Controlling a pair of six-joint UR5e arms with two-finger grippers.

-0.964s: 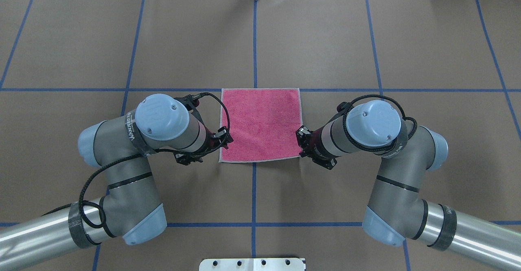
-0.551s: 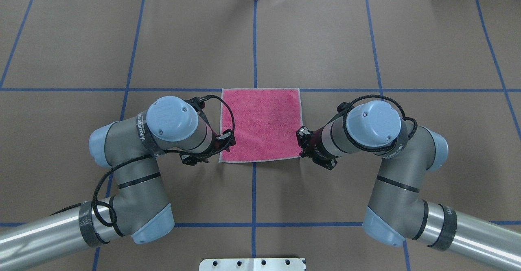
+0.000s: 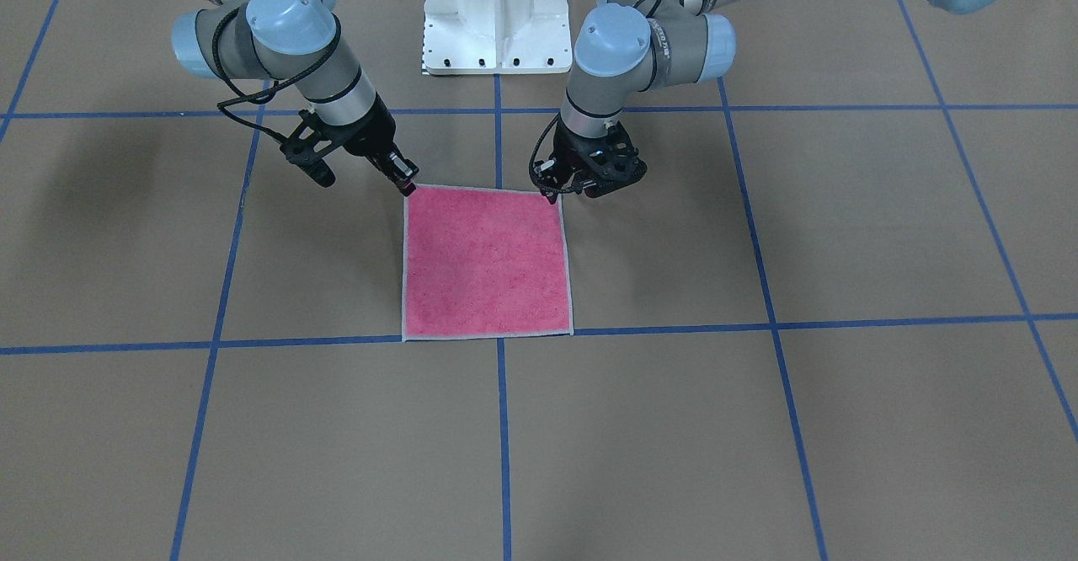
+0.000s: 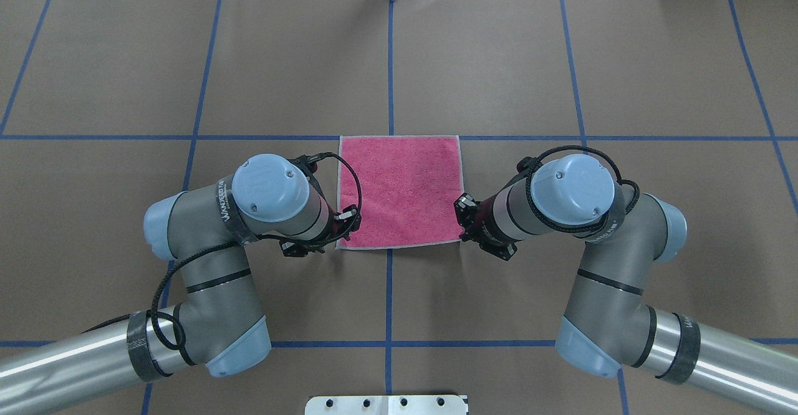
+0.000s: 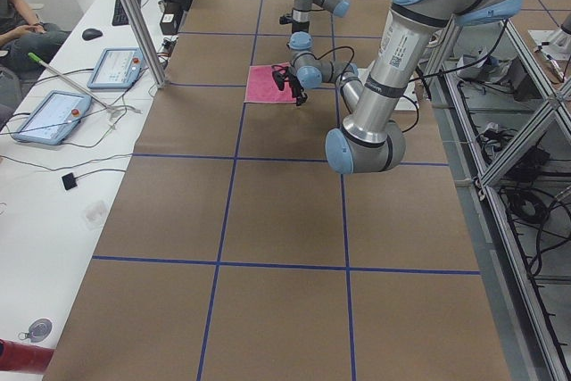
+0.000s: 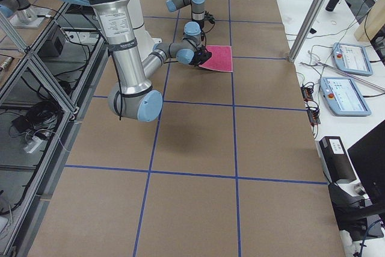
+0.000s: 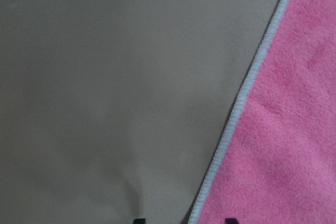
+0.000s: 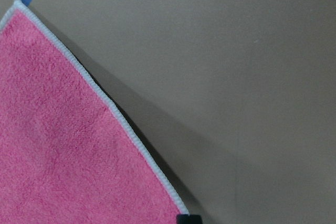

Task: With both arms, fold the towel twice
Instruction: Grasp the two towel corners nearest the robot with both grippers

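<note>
Towel is pictured spread flat and pink face up at the middle of the brown-papered counter, its pale stitched border seen all round. Its far edge is laid along a crosswise line of blue tape, and the lengthwise tape line is covered by its middle.

The left arm is bent down at the towel's near left corner. In the left wrist view two dark fingertips are shown set apart at the bottom of the frame, with the border running up between them: the jaws are spread, one side over the pink cloth and the other over bare counter, and nothing is gripped.

The right arm is brought in from the opposite side, its jaws placed at the towel's right edge close to the near right corner. Only one dark fingertip is caught in the right wrist view, touching the border, where a dark shadow is cast beside the hem. Whether these jaws are clenched on the cloth cannot be told.

From the front-facing camera, both sets of jaws are seen at the two corners of the towel nearest the white base.
</note>
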